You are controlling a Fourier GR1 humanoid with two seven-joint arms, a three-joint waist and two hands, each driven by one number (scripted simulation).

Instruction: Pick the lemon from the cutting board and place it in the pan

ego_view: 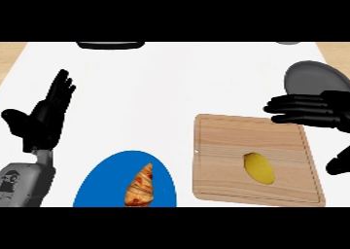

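A yellow lemon (258, 168) lies on the wooden cutting board (228, 141), around its middle, slightly toward its near edge. The grey pan (313, 78) sits on the counter behind the board's far right corner. My right hand (318, 111) comes in from the right edge, open, with its fingers stretched leftward over the board's far right corner and in front of the pan. Its thumb (343, 160) hangs lower, right of the board. The lemon lies below and left of that hand, untouched. My left hand (43, 116) rests open at the left, fingers up.
A blue plate (106, 182) with a croissant (140, 186) sits near the front edge, left of the board. A dark object (110, 45) shows at the counter's far edge. Wood-toned surfaces flank the white counter on both sides.
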